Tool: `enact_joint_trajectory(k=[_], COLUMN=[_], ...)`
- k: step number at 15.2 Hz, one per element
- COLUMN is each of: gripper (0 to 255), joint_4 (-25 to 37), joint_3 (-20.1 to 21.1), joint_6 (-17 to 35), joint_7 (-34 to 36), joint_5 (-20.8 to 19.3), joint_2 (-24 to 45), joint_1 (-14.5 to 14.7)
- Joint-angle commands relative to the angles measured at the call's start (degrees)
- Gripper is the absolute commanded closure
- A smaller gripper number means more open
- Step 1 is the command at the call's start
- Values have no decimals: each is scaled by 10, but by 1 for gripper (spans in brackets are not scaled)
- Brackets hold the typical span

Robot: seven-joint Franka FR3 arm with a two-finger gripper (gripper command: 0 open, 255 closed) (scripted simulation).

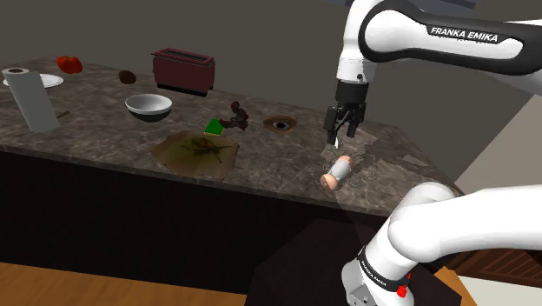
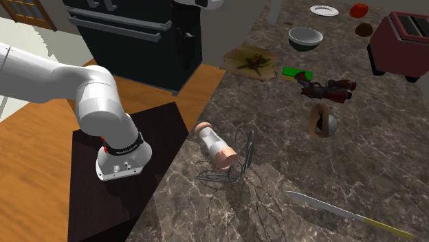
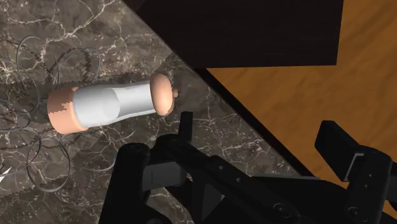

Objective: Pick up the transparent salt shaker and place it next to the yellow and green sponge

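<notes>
The salt shaker (image 1: 338,171) (image 2: 214,146) (image 3: 111,107) lies on its side on the dark marble counter (image 1: 104,130), close to the counter's front edge. It has a pale see-through body and peach-coloured ends. My gripper (image 1: 341,135) (image 3: 259,130) hangs open a little above the shaker, with nothing between its fingers. In the wrist view the shaker lies off to one side of the fingers, not between them. The green and yellow sponge (image 1: 213,128) (image 2: 297,72) sits farther along the counter, toward the shoulder view's left, beside a dark red object (image 1: 236,116).
A wire whisk (image 2: 227,165) lies around the shaker, and a knife (image 2: 344,210) is nearby. A brown mat with greens (image 1: 198,149), a bowl (image 1: 148,106), a dark red toaster (image 1: 183,69) and a paper towel roll (image 1: 30,100) stand farther along. The stand (image 2: 137,179) is below the edge.
</notes>
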Motion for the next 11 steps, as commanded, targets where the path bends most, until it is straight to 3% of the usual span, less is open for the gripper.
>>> enact_joint_trajectory(k=[1, 11], gripper=[0, 0], joint_4=[0, -136], joint_3=[0, 44], joint_6=[0, 228], joint_7=[0, 257], joint_5=[0, -63], joint_2=[0, 41], joint_1=[0, -126])
